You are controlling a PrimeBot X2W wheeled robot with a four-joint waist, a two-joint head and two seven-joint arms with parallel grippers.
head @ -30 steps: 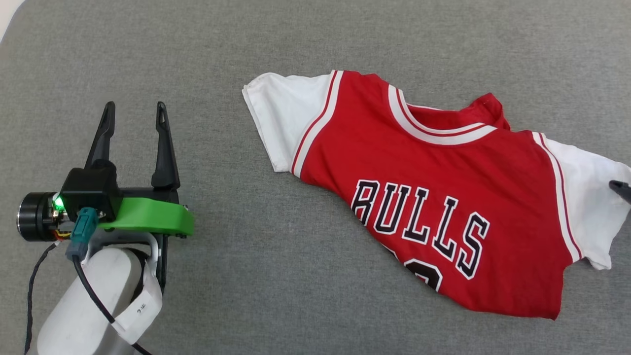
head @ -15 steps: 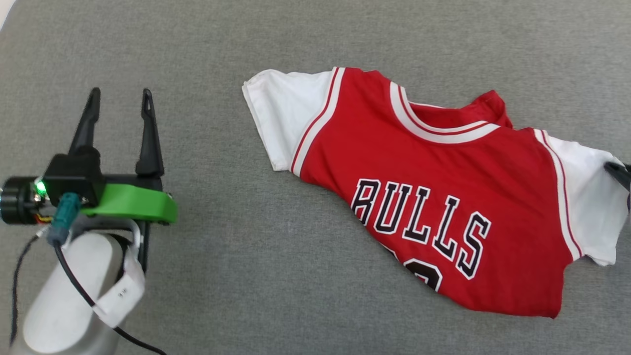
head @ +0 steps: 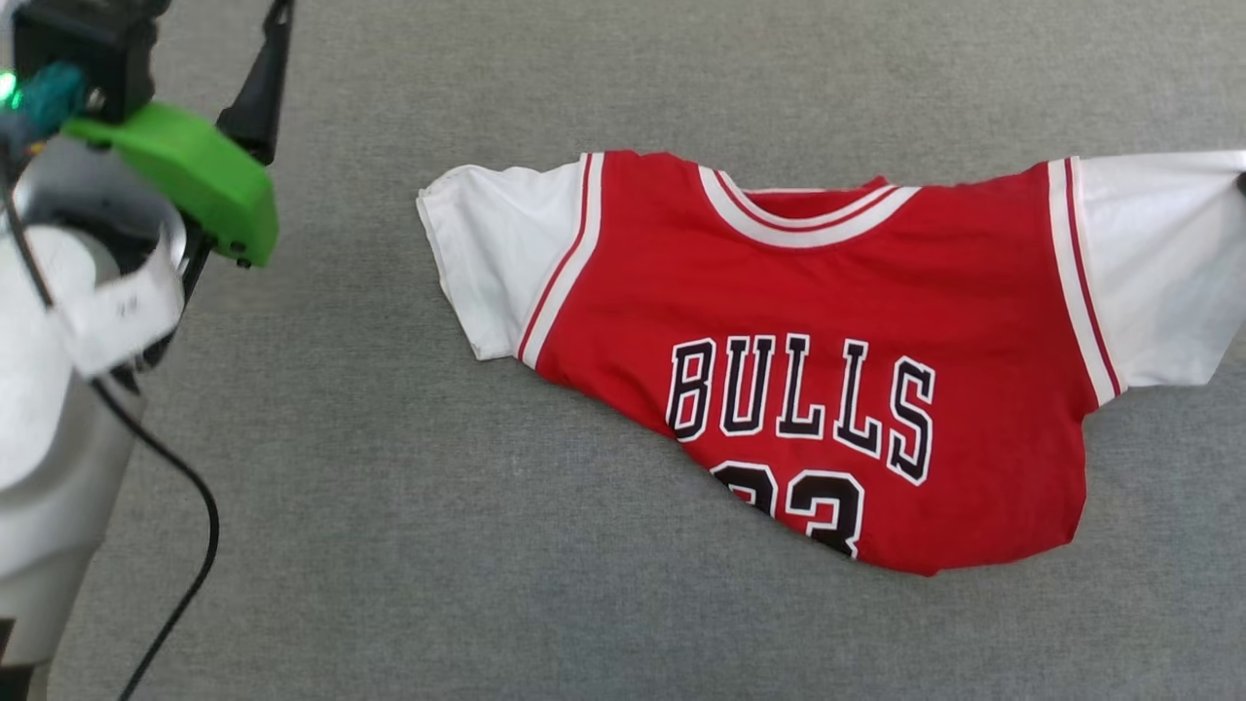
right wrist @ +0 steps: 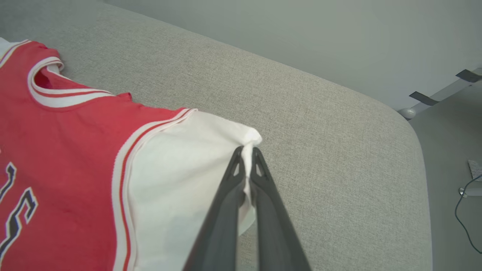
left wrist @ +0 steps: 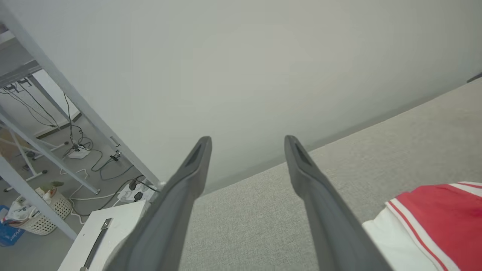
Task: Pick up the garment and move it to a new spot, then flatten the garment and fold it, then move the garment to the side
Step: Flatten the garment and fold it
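Right gripper: clamped on the white sleeve hem.
Left gripper: fingers spread, holding nothing.
Bulls jersey: face-up on grey upholstery, right of left gripper, apart from it.

Garment: one garment, red with white.
Sleeves: two white sleeves, one at each end of the garment.
Letters: five black letters across the garment's chest.
Digits: two digits, just below the letters.
Hands: two; the left hand is well apart from the garment, the right hand is at one sleeve.
Fingers: four dark fingers, two to each hand.
Surface: one grey cloth surface, under the garment.
Basket: one wicker basket, far from the garment.
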